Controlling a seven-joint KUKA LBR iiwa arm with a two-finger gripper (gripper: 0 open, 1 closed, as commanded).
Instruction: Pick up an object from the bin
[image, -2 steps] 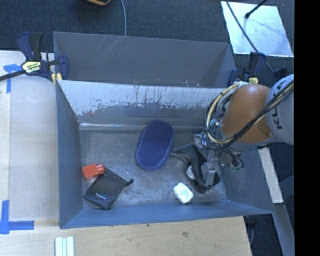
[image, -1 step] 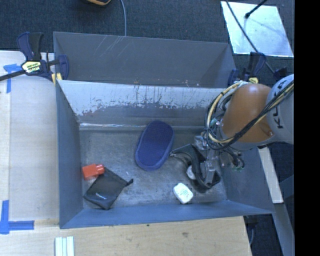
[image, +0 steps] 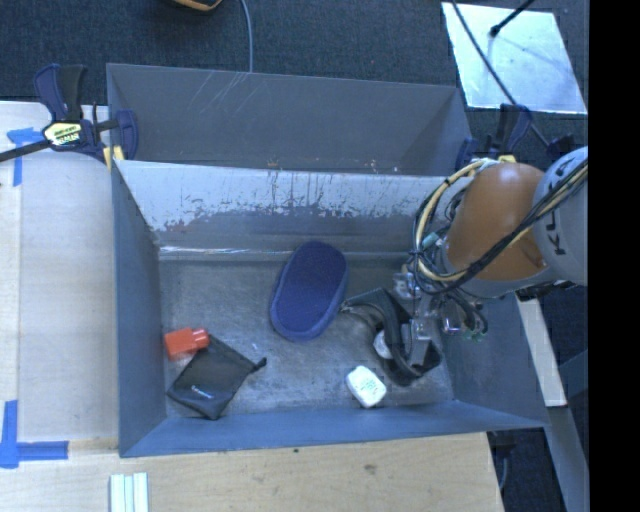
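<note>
Gripper (image: 412, 350) low in the bin (image: 135, 300), at about 4 o'clock from its middle, right upon a black curved thing (image: 392, 368) (open or clenched, I cannot tell). One small white piece (image: 366, 386) lies just at its 7 o'clock. One blue oval case (image: 308, 290) sits at its 10 o'clock. One orange block (image: 185, 342) lies just beside one black pouch (image: 210, 382), well off at 9 o'clock.

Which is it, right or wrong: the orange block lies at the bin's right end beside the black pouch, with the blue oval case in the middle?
Wrong. The camera view shows the orange block at the left end of the bin, not the right. It does lie beside the black pouch, with the blue oval case in the middle.
</note>
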